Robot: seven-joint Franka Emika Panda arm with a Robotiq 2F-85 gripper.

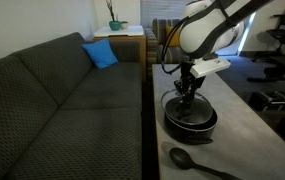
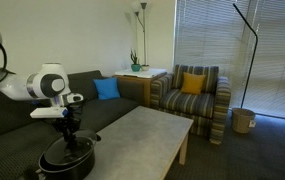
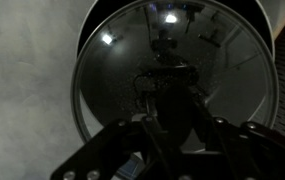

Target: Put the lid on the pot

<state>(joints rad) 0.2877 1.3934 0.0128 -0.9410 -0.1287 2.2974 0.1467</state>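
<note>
The black pot (image 1: 198, 128) stands on the grey table, near the couch side; it also shows in an exterior view (image 2: 66, 163). The round glass lid (image 3: 112, 70) with its metal rim fills the wrist view and lies over the pot's mouth. My gripper (image 1: 187, 95) points straight down over the middle of the pot, also seen in an exterior view (image 2: 70, 132). In the wrist view my gripper (image 3: 172, 115) has its fingers closed round the lid's black centre knob. I cannot tell whether the lid rests fully on the pot's rim.
A black long-handled spoon (image 1: 185, 159) lies on the grey table (image 1: 247, 135) in front of the pot. A dark couch (image 1: 62, 100) with a blue pillow (image 1: 100, 53) runs along the table. A striped armchair (image 2: 192, 95) stands beyond the table's far end.
</note>
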